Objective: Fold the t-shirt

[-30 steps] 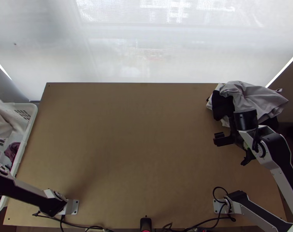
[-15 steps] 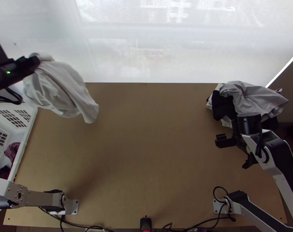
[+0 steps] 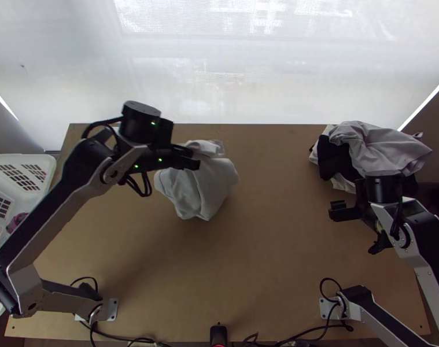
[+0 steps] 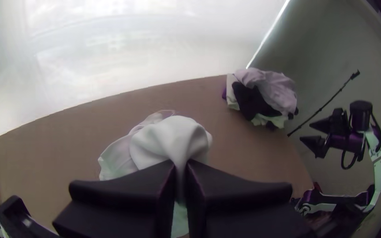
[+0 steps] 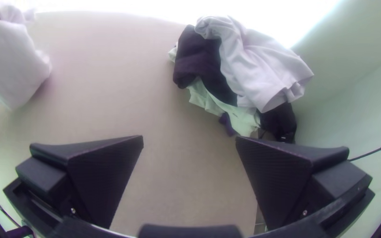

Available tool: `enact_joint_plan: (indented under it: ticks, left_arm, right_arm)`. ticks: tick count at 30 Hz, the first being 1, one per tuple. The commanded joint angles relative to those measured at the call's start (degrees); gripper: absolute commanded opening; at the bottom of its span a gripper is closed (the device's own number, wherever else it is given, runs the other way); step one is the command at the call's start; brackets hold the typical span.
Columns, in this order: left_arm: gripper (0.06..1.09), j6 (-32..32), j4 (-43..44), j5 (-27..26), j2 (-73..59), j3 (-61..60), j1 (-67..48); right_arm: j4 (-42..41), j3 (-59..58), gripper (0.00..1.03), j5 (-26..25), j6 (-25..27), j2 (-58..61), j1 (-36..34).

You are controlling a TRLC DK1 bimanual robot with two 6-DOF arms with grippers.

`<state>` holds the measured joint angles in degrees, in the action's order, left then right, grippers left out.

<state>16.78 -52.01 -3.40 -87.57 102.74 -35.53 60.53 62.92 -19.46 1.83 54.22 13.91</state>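
Note:
My left gripper (image 3: 193, 159) is over the table's upper middle in the top view, shut on a bunched light grey-white t-shirt (image 3: 203, 188) that hangs from it. In the left wrist view, the left gripper (image 4: 181, 165) pinches a gathered part of the t-shirt (image 4: 168, 139), whose folds bulge out beyond the fingers. My right gripper (image 3: 334, 211) stands over the table's right side, below the clothes pile; in the right wrist view the right gripper (image 5: 189, 139) is open, with bare table between its fingers. The same t-shirt (image 5: 9, 57) shows there too.
A heap of grey, black and white clothes (image 3: 381, 150) lies at the table's far right corner, partly over the edge. A white basket (image 3: 45, 173) with a dark reddish cloth stands beyond the left edge. Bare wood (image 3: 248, 260) spans the table's middle.
The left arm has swung from the basket side rightward over the table, carrying the bunched t-shirt with it. My right gripper has shifted slightly right and down the picture.

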Motion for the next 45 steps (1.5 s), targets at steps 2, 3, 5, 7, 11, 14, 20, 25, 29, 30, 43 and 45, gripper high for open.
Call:
enact_joint_plan:
  ticks: [2,3,5,7,11,14,20,25,29,30,43,45]
  left_arm:
    - [0.52,-2.8,2.4,2.3,-6.3,-2.9,-13.6]
    - [0.61,-3.0,2.4,2.3,-7.2,-2.7,-15.1]
    - [0.81,-3.2,1.8,2.3,-8.7,-2.3,-18.2]
    - [0.96,-4.2,0.9,2.3,-9.9,-1.8,-21.8]
    - [1.04,-7.4,-0.3,2.3,-11.0,-0.7,-26.3]
    - [1.04,-9.1,-2.0,2.4,-10.3,0.8,-24.7]
    - [1.04,-9.3,-4.9,2.3,-5.2,-0.5,-10.2]
    - [1.04,-9.2,-4.9,2.3,-0.4,-3.9,2.1]
    - [1.04,-8.8,-4.4,2.3,3.7,-8.5,9.7]
    - [1.04,-8.7,-4.1,2.3,4.8,-9.9,11.3]
    - [1.04,-8.5,-1.8,2.0,16.8,-27.4,26.1]
    - [1.04,-8.4,-1.4,2.0,17.7,-29.1,26.7]
  right_arm:
    - [0.0,-0.8,0.98,0.0,0.9,-1.2,-0.7]
    - [-0.1,-1.0,0.98,0.0,0.9,-1.1,-0.7]
    - [-0.2,-1.4,0.98,0.0,1.0,-1.1,-0.7]
    - [-1.3,-2.0,0.98,0.0,1.3,-1.1,-0.7]
    - [-3.5,-3.0,0.98,0.0,2.2,-0.9,-0.2]
    - [-5.3,-2.4,0.98,0.1,4.6,-0.8,1.2]
    - [-7.7,2.3,0.98,11.1,-0.2,0.8,5.5]
    - [-10.5,6.5,0.98,19.7,-3.8,7.5,9.9]
    - [-8.7,11.9,0.98,19.7,-3.6,16.5,15.5]
    - [-8.3,13.5,0.98,19.7,-3.1,18.6,16.9]
    - [-4.1,40.7,0.93,27.2,-1.6,47.2,29.5]
    - [-4.1,43.8,0.93,27.7,-1.6,50.9,30.9]
